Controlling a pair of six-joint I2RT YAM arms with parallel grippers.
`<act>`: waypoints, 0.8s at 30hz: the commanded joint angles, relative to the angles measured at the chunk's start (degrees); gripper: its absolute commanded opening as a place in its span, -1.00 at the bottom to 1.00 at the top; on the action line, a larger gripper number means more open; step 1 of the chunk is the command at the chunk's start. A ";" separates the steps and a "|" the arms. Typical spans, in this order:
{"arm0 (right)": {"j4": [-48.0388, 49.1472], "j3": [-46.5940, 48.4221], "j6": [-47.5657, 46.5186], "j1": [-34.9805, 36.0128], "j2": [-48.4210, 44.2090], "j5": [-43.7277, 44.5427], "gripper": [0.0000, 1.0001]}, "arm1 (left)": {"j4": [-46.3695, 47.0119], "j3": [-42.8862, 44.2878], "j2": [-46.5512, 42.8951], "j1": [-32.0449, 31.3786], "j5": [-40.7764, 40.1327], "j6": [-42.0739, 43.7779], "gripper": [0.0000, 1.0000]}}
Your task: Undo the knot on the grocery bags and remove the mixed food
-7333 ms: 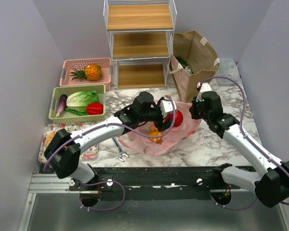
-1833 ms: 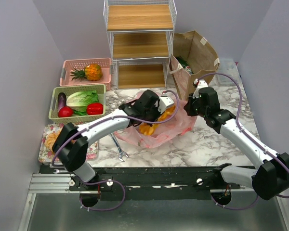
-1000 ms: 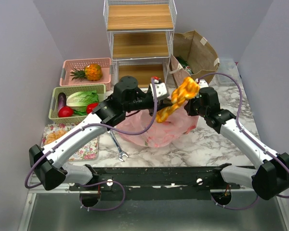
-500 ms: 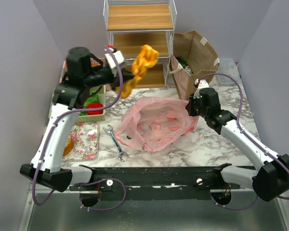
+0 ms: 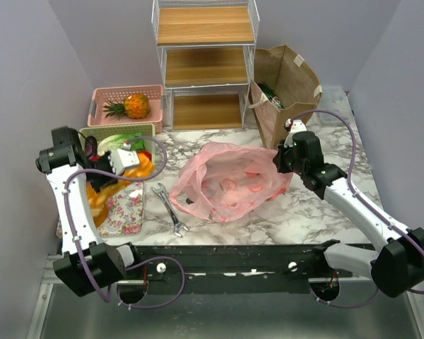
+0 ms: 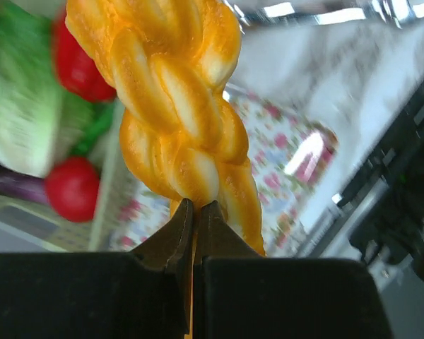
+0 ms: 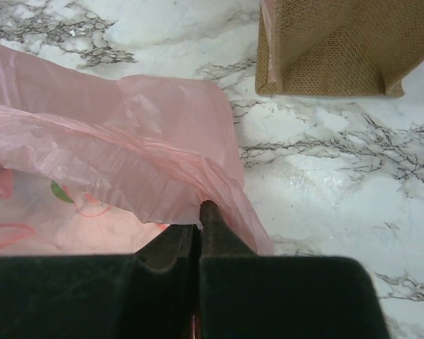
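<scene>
The left gripper (image 6: pixel 196 206) is clenched on the lower end of the orange braided piece (image 6: pixel 177 106), its jaws pinched almost together with the twisted loaf standing out past their tips. Beyond the piece lies the floral tray (image 6: pixel 290 148), and off to one side of the fingers is the green basket (image 5: pixel 116 130), already holding lettuce (image 6: pixel 14 127) and two red vegetables (image 6: pixel 71 187). The right gripper (image 7: pixel 198 208) is closed tight on a fold of the pink bag (image 7: pixel 92 141) at its rim, with the bag's open mouth spread away from the jaws and the brown paper bag (image 7: pixel 339 42) upright just ahead of them. No knot shows; the pink bag seems undone and largely emptied, though its crinkled film hides the bottom. The step in hand looks like carrying out one food item while the other arm pins the bag. Next, the left gripper would need to lower the piece onto the tray or basket beneath it and let go cleanly. After that the brown paper bag, which appears unemptied, is probably the target.
</scene>
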 commanded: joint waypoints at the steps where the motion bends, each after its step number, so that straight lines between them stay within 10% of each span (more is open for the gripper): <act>1: 0.73 -0.58 -0.61 0.22 -0.89 0.64 -0.99 | -7.16 -12.01 -5.97 5.04 -12.84 18.37 -1.00; 12: 0.41 -0.56 -0.91 0.22 -1.03 0.42 -0.99 | 8.51 -31.23 -6.99 6.07 -20.04 13.48 -1.00; 24: -0.21 -0.42 -1.33 0.21 -1.46 1.09 -0.99 | 17.11 -21.79 9.41 17.13 -27.19 16.75 -1.00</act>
